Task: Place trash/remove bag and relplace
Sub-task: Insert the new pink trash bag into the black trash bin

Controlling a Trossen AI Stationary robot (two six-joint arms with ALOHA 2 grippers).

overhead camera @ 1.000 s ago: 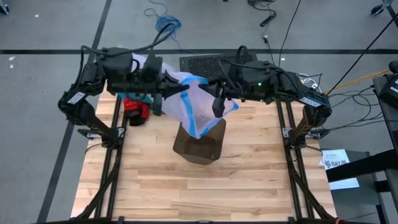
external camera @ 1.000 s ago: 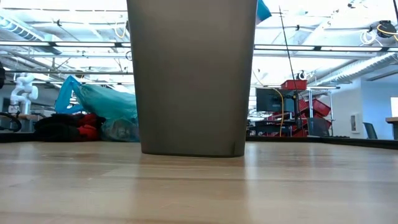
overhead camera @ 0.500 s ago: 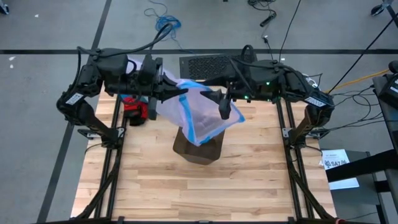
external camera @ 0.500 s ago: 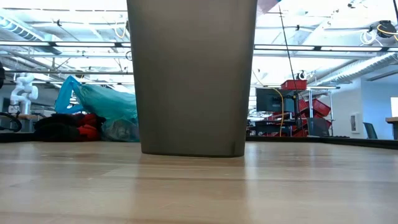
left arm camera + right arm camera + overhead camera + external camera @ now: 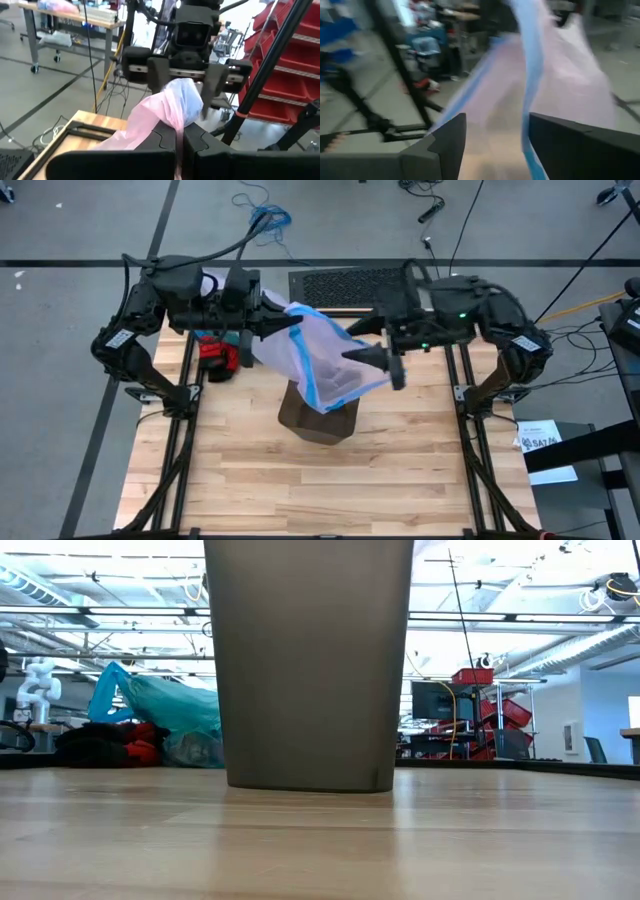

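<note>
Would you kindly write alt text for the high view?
Seen from above, the left arm holds a pale pink bag with a blue edge hanging above a dark bin on the wooden table. The left hand grips one side.

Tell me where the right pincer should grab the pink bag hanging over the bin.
Take the blue rim of the pink bag on its loose side, nearest the open right pincer, coming in from the right. The left pincer is shut on the opposite side, so the bag sags over the bin; a grip there would probably spread the mouth.
</note>
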